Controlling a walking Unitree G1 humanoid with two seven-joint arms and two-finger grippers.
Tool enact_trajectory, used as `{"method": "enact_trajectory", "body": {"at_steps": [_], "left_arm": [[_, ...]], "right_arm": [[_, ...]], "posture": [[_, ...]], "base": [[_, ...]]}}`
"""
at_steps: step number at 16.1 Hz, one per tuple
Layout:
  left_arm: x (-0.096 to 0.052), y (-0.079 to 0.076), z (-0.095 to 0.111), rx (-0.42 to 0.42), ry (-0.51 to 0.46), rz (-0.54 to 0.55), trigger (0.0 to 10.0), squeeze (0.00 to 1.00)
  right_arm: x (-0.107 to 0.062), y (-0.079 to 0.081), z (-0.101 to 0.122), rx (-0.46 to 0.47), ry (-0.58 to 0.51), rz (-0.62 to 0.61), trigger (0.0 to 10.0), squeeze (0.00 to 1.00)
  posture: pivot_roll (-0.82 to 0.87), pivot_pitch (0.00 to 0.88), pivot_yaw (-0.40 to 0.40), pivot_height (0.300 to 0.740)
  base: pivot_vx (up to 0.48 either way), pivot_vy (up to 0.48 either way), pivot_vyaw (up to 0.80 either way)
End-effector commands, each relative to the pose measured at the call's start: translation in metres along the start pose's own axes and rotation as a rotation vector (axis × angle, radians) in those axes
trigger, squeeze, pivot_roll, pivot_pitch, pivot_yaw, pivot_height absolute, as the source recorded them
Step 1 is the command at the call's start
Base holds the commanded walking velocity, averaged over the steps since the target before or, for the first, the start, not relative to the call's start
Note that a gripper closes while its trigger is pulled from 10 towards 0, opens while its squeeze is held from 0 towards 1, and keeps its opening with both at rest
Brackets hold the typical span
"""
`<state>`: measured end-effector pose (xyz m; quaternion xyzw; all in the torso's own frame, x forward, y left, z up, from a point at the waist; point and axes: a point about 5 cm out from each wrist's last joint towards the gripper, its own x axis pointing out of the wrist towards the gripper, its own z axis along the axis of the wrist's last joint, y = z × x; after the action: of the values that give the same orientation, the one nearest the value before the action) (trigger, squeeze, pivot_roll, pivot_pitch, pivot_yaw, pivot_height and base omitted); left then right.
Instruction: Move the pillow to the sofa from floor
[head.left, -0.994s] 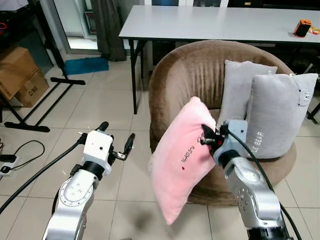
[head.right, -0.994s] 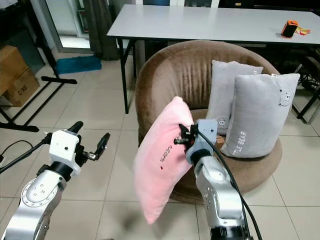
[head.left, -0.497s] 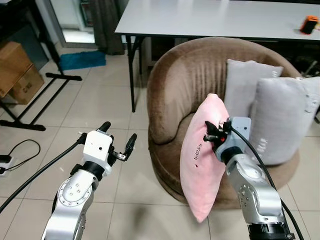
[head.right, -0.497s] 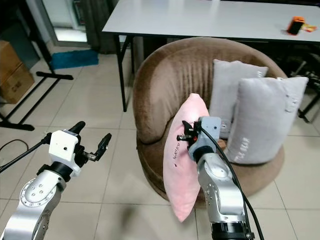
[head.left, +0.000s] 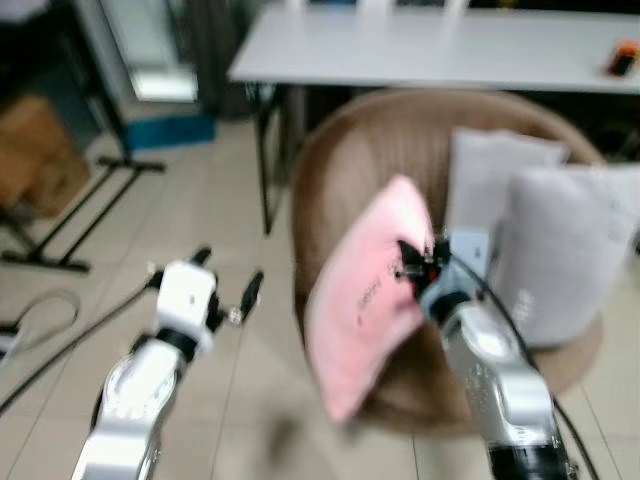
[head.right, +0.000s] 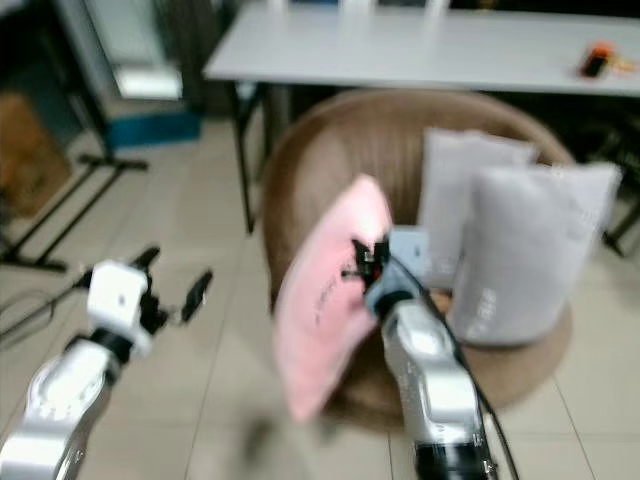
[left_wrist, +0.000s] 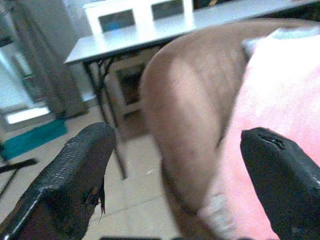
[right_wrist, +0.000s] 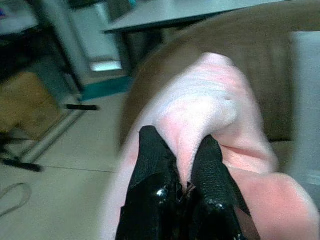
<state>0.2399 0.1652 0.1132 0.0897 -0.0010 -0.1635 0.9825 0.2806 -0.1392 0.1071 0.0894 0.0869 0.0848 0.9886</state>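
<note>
pinched fabric explains the hang: the right gripper (head.left: 412, 268) is clenched on a fold of the pink pillow (head.left: 365, 305), which droops below it, just in front of the brown sofa (head.left: 350, 170). left gripper (head.left: 228, 295) hovers spread, idle, well left.

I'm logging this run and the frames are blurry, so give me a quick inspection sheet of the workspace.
Surface: tiled floor, pale.
Job's things: pink pillow lifted off the floor, hanging tilted at the front of the brown sofa.
Clutter: two grey pillows on the sofa seat.
Grippers: right gripper pinching a fold of the pink pillow; left gripper open, holding nothing.
Cables: black cable on the floor.
Surroundings: grey table behind the sofa, small orange object on it; cardboard boxes.
</note>
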Motion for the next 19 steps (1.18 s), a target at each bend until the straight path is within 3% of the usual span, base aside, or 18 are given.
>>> {"method": "enact_trajectory", "body": {"at_steps": [1,13,17,19], "left_arm": [[-0.0024,0.0016,0.0007,0.006,0.003,-0.006,10.0,0.0],[-0.0046,0.0021,0.0012,0.006,0.003,-0.005,10.0,0.0],[-0.0051,0.001,0.001,0.005,0.004,-0.013,10.0,0.0],[-0.0057,-0.0004,0.0006,-0.011,0.002,-0.025,10.0,0.0]], "right_arm": [[0.0009,-0.0007,0.012,-0.004,-0.059,-0.003,10.0,0.0],[0.0021,0.0014,0.0108,-0.009,-0.051,0.003,10.0,0.0],[0.0025,0.0042,0.0105,-0.01,-0.05,0.025,10.0,0.0],[0.0055,0.0085,0.0118,-0.029,-0.053,0.054,10.0,0.0]], "posture": [[0.01,0.0,0.007,0.74],[0.01,0.0,0.007,0.74],[0.01,0.0,0.006,0.74],[0.01,0.0,0.003,0.74]], "base": [[0.334,0.0,0.0],[0.337,0.0,0.0],[0.331,0.0,-0.78],[0.152,0.0,0.0]]}}
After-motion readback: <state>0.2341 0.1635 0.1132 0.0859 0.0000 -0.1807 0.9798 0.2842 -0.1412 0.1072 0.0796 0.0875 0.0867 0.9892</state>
